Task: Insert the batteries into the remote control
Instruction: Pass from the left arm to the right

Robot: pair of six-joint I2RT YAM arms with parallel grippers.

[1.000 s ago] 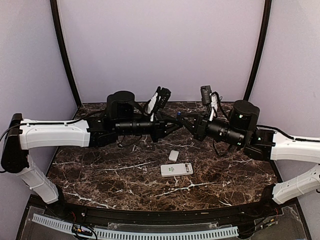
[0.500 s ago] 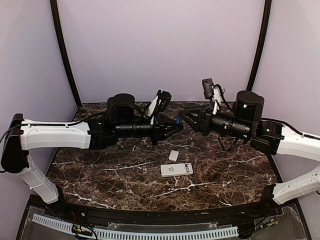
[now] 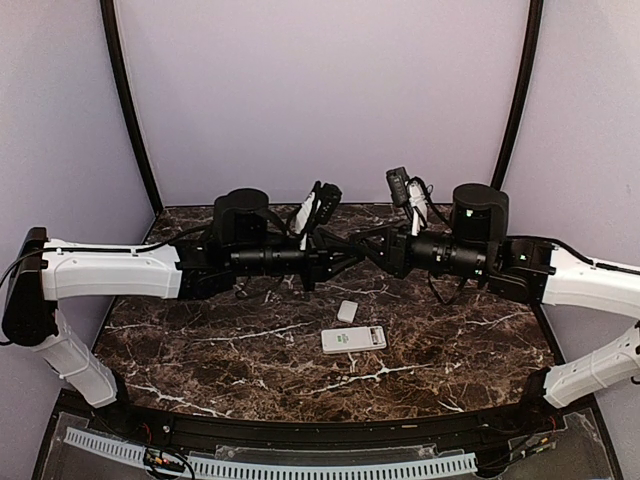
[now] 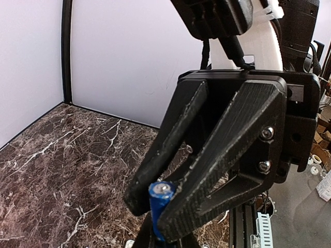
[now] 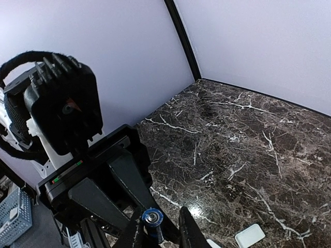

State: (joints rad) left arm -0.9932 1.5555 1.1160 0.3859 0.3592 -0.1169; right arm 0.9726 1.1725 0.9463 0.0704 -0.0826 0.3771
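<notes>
The white remote control (image 3: pixel 353 339) lies flat at the middle of the table. Above and behind it, my two grippers meet tip to tip in the air. My left gripper (image 3: pixel 351 253) is shut on a blue battery (image 4: pixel 159 202), which sticks out past its tips. My right gripper (image 3: pixel 369 249) is open, and its fingers (image 4: pixel 227 139) straddle that battery, one of them touching it. In the right wrist view the battery (image 5: pixel 153 221) sits between my right gripper's (image 5: pixel 160 233) tips, with a gap on one side. No other battery shows.
A small loose white cover piece (image 3: pixel 347 311) lies just behind the remote and also shows in the right wrist view (image 5: pixel 250 235). The dark marble table (image 3: pixel 200 350) has lilac walls on three sides. Both arms stretch across the table's back half.
The right gripper had drawn back to the right, away from the left one. It has now moved left again, with its fingers around the battery in the left gripper. The left arm hardly moved.
</notes>
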